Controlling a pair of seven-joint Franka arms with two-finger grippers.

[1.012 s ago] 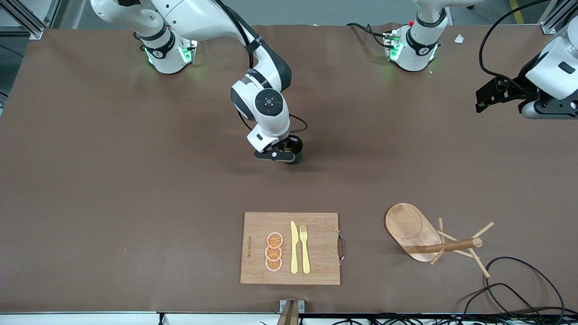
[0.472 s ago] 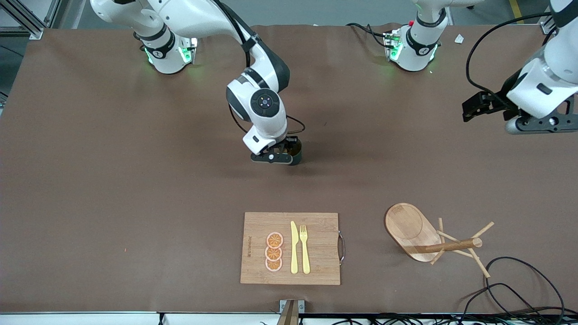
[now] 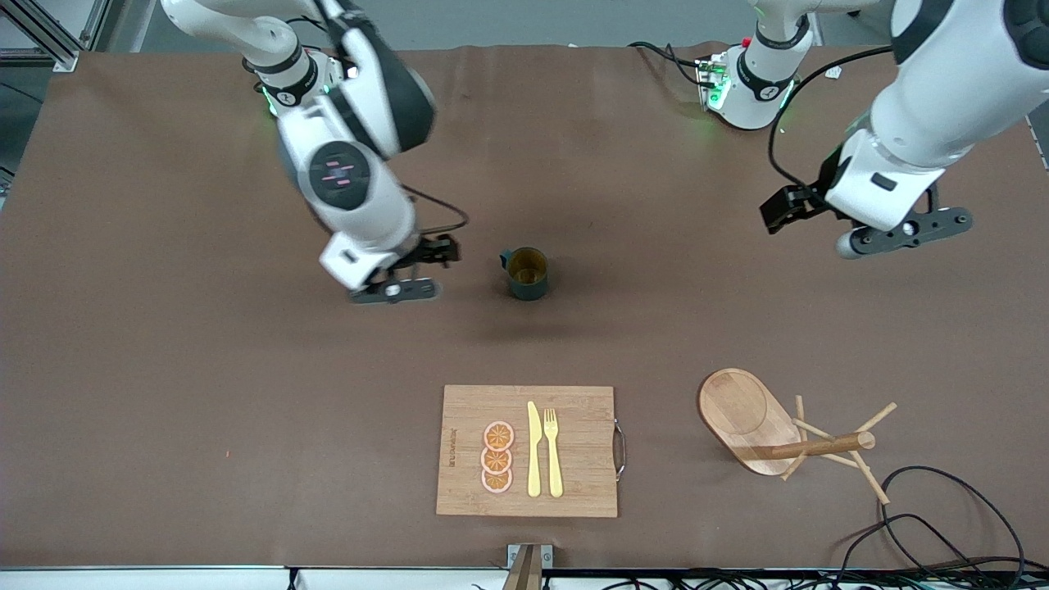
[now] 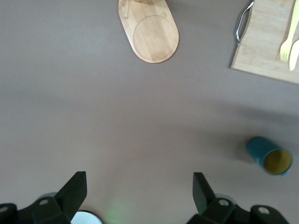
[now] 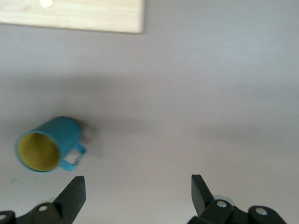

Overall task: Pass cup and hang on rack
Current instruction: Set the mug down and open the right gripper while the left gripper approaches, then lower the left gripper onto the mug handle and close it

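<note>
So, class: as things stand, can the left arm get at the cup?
Probably yes. The cup stands upright and alone on the table, and the left gripper has open jaws with nothing between them and it.

The cup [image 3: 527, 273] stands upright and alone on the table [image 3: 164, 369], bare surface all around it. The right end effector [image 3: 410, 274], fingers spread, is raised beside the cup, apart from it. The left end effector [image 3: 881, 233], fingers spread, is over bare table. The cutting board [image 3: 574, 451] and rack [image 3: 778, 430] lie nearer the camera, well apart from the cup.
</note>
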